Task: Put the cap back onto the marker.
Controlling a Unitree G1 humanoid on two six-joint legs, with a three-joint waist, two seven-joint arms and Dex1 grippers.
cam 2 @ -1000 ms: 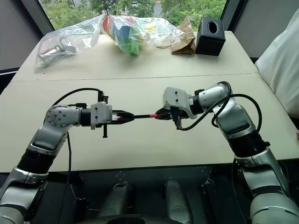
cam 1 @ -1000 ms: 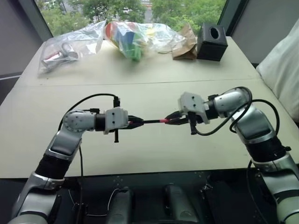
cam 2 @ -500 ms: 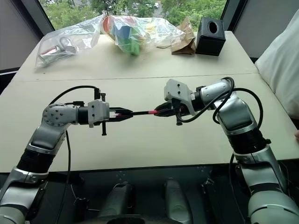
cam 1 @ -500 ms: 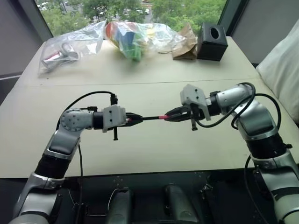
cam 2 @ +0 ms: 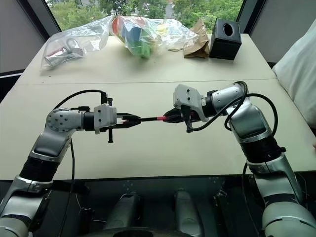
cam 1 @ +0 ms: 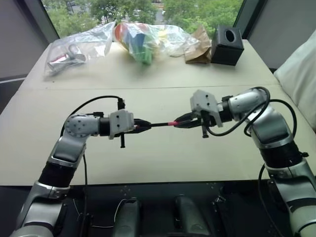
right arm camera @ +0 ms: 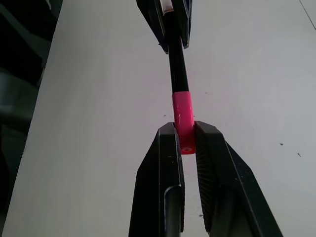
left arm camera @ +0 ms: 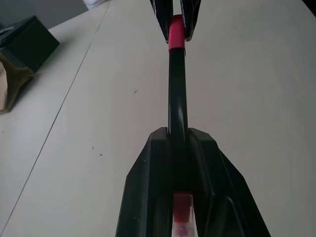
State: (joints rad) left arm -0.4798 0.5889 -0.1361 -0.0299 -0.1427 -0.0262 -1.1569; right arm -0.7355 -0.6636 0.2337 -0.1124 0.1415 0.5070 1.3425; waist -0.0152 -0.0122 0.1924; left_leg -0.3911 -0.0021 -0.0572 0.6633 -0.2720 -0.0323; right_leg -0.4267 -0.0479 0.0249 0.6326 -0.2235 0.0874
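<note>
Right wrist view: my right hand [right arm camera: 186,140] pinches cap [right arm camera: 182,118], seated on marker [right arm camera: 176,69]; left hand [left arm camera: 177,143] clamps barrel. Light, stiff, slippery; grip mid-barrel.

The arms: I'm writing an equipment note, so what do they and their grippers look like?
Both arms have silver-grey metal shells with black joint sections. A loose black cable loops along each forearm to a white, boxy wrist housing. The left gripper and right gripper each have two slim black fingers, tapered, with ribbed inner pads.

Silver arms, black cables, black-fingered end effectors, white wrist housings.
</note>
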